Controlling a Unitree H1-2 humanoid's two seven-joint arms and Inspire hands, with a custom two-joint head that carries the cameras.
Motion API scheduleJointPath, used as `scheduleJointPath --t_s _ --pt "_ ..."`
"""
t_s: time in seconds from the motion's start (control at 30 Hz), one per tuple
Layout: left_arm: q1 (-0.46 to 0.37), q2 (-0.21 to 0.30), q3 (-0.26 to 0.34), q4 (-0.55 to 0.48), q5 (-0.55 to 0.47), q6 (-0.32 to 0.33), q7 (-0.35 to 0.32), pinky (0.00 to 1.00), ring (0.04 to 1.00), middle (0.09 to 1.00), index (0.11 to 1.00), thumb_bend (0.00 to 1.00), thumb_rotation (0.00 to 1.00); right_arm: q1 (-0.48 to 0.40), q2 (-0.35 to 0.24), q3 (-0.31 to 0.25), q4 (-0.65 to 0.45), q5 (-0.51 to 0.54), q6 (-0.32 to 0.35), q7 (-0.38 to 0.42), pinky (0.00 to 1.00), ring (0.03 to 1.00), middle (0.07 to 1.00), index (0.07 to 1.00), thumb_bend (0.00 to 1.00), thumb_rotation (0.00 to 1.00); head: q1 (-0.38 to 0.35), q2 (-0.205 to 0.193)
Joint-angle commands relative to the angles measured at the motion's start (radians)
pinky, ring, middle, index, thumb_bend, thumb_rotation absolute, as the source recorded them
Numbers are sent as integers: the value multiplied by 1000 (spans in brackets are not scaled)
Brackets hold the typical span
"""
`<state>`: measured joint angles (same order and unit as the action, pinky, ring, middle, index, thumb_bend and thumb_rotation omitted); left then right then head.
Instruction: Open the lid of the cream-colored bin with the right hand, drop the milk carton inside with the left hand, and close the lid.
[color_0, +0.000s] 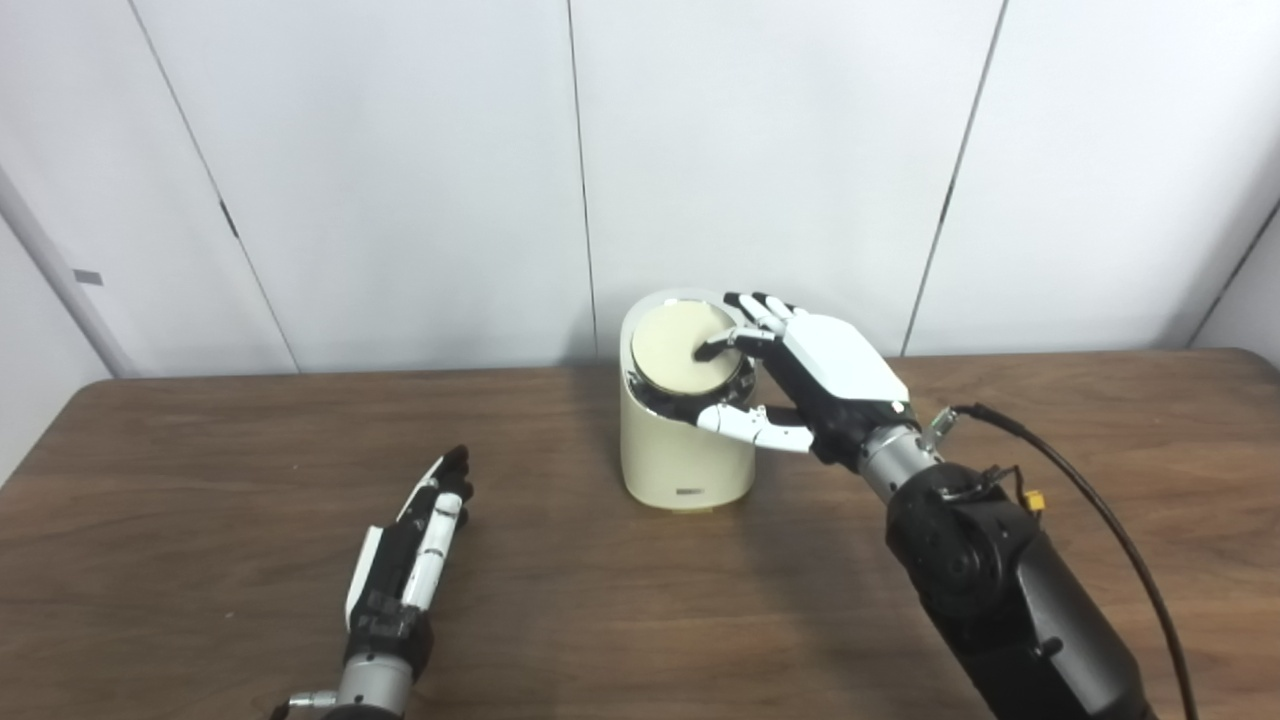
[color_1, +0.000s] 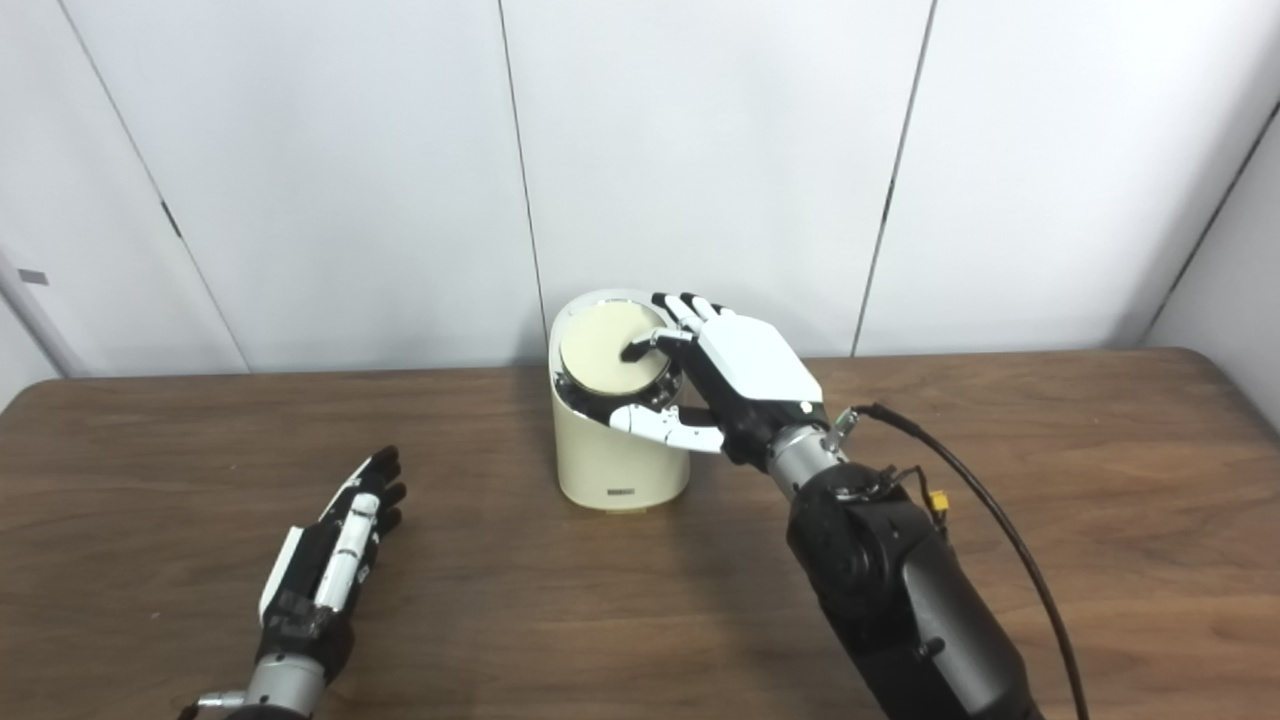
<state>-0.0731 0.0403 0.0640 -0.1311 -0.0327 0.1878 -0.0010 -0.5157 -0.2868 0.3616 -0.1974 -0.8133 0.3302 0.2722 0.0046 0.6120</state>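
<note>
Cream bin sits mid-surface near the back wall, upright, its slanted lid down in the chrome rim. Your right hand rests at the bin's right side, fingers spread, one fingertip touching the lid, thumb by the front rim, grasping nothing. Your left hand is held above the wood surface, released, fingers straight, well apart from the bin. No milk carton visible in either view.

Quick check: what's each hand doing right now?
Left hand: open, empty, fingers straight, over the table.
Right hand: open, holding nothing, fingertip on the bin's lid.
</note>
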Motion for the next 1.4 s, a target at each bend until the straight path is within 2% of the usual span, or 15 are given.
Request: scheduleJointPath --t_s 0.0,0.47,0.7,0.93,1.2,1.33,1.37 --pt "-17 7 -1 -31 2 -18 -1 962 943 956 955 412 794 -20 5 -4 -25 3 -28 7 1000 1000 974 693 533 976 0 1" --pt "-30 3 -6 -4 11 -28 5 967 948 952 948 438 788 -14 13 0 19 -7 -68 -18 1000 1000 967 680 525 877 7 -11" --pt "-36 5 -15 3 18 -37 3 998 956 960 952 478 791 -22 -3 44 36 -107 -83 7 1000 1000 979 695 542 899 12 -12" --pt "-39 2 -23 -1 32 -42 7 985 953 958 948 470 789 -38 -14 84 34 -211 -74 71 1000 1000 988 688 558 918 17 -11" --pt "-46 -4 -21 0 36 -46 14 958 945 952 936 477 790 -41 -8 84 32 -224 -76 113 1000 1000 991 678 577 955 22 -12" --pt "-46 -5 -18 2 33 -53 14 953 946 950 933 476 782 -31 3 47 11 -171 -85 83 1000 1000 979 705 571 950 22 -12" --pt "-45 -6 -18 2 34 -55 15 953 945 949 932 481 782 -30 6 34 -3 -158 -77 86 1000 1000 982 724 573 975 23 -12"
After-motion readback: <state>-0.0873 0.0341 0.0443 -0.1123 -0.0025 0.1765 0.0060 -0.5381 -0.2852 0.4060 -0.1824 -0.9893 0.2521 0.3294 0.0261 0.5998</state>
